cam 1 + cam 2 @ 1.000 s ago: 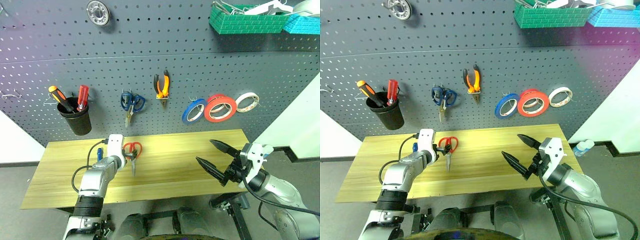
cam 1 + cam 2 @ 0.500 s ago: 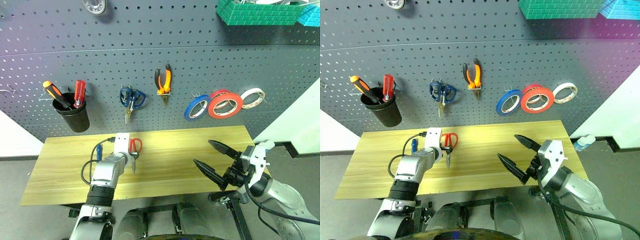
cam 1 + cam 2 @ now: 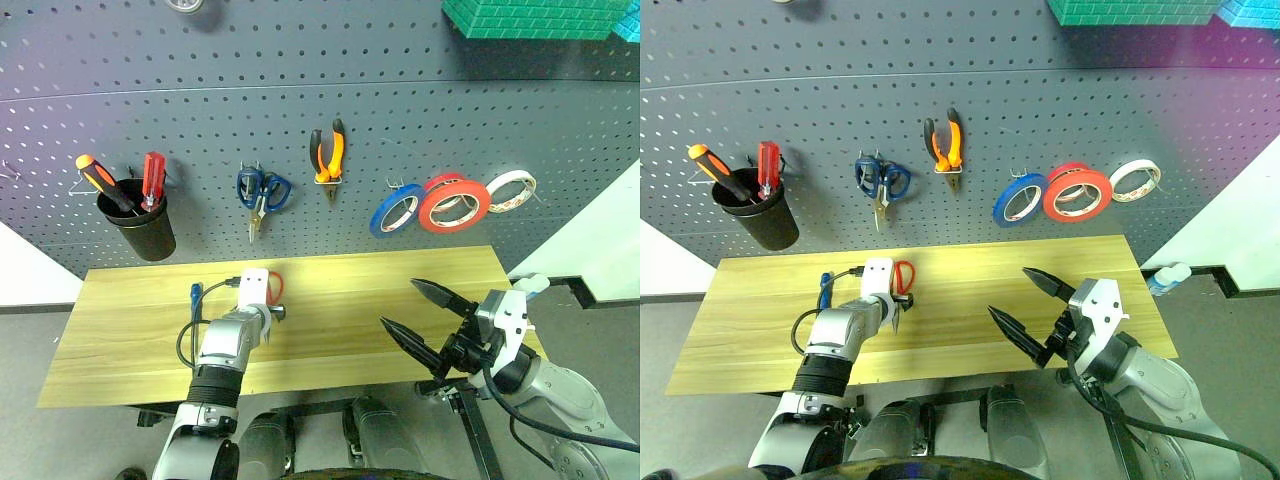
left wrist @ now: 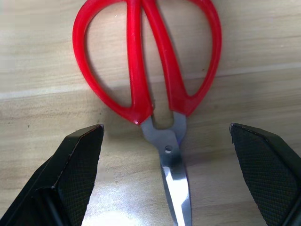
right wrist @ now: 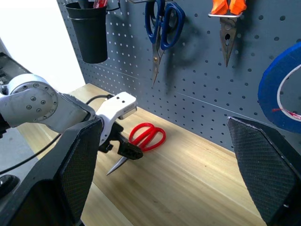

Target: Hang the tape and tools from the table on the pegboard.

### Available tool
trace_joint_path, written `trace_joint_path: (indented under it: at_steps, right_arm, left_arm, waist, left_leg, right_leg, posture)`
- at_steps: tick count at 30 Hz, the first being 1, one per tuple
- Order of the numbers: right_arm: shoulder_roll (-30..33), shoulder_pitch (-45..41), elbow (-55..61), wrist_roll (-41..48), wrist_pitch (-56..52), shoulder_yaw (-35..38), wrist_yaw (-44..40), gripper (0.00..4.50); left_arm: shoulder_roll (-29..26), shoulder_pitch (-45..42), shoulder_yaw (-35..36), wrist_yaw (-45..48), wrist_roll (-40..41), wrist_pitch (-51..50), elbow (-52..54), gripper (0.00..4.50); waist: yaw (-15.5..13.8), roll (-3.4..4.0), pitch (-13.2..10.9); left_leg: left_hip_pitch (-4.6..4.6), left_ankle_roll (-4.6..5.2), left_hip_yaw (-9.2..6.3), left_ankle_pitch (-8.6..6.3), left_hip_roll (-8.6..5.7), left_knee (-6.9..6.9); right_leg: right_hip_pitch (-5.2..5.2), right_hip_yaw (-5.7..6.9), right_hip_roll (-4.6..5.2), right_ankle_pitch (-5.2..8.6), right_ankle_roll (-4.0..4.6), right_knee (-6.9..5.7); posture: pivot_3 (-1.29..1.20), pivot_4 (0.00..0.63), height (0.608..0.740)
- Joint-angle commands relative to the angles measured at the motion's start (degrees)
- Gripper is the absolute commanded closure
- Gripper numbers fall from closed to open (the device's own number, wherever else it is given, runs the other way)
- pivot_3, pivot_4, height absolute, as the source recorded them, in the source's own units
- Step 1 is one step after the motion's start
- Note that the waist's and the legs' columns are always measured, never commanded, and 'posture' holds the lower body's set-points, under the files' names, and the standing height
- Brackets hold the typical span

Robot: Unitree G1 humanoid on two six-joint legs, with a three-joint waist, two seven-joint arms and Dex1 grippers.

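The robot's left gripper (image 4: 164,160) is hovering over the red-handled scissors (image 4: 148,80), its fingers (image 4: 77,160) spread wide and straddling the pivot where the handles meet the blades. The scissors are lying flat on the surface (image 3: 360,310), left of its middle and nearer its back edge, blades pointing toward the front edge. They are looking light, rigid and thin, with smooth plastic loops and slick steel that could skate on the wood; the neck by the pivot, or one handle bow, is appearing the surest place to pinch. A small blue-handled screwdriver (image 3: 195,293) is lying just beside the arm, toward the left edge. The right gripper (image 3: 425,320) is hanging near the front right corner with fingers wide, holding nothing. On the pegboard (image 3: 300,110) the pliers (image 3: 326,160), red tape (image 3: 455,202) and blue-handled scissors (image 3: 262,193) are already hanging; bare holes between the black cup (image 3: 140,225) and those scissors are offering room, and the surface around the target is otherwise open.
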State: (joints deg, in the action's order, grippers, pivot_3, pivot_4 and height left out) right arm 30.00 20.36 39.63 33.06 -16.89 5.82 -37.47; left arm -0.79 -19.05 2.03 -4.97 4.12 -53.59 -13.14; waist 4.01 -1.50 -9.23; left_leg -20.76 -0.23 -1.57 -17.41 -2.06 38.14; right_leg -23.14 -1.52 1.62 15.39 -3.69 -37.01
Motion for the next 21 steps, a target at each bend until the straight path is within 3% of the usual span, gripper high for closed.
trace_joint_path:
  at_steps: [1, 20, 21]
  right_arm:
    - [-0.28, -0.02, 3.07, 0.79, 0.17, -0.22, 0.48, 0.05]
    - [-0.05, 1.42, 4.69, 1.84, 0.14, 1.46, 1.91, 0.05]
    - [-0.02, 1.36, 4.62, 1.94, 0.13, 1.57, 1.94, 0.0]
  left_arm:
    - [0.78, -0.17, 0.95, -0.48, 0.08, -0.72, 0.89, 0.0]
    - [3.59, -5.08, 7.63, -1.97, 1.2, 0.65, -8.37, 0.0]
    - [3.63, -5.1, 7.66, -2.02, 1.12, 0.64, -8.42, 0.4]
  waist:
    - [0.01, -0.01, -0.01]
    - [0.13, 0.01, -0.01]
    - [0.14, 0.01, -0.01]
  left_leg:
    - [-0.06, 0.0, 0.0, 0.0, 0.0, 0.0]
    - [-0.21, -0.01, 0.0, 0.0, -0.01, 0.01]
    - [-0.21, -0.01, 0.0, 0.0, -0.01, 0.01]
  right_leg:
    - [-0.05, 0.0, 0.0, -0.01, 0.01, 0.0]
    - [-0.19, 0.04, -0.02, 0.01, -0.05, 0.0]
    - [-0.19, 0.04, -0.02, 0.01, -0.05, 0.0]
  posture:
    - [-0.24, 0.166, 0.734]
    - [-0.27, 0.166, 0.734]
    - [-0.27, 0.166, 0.734]
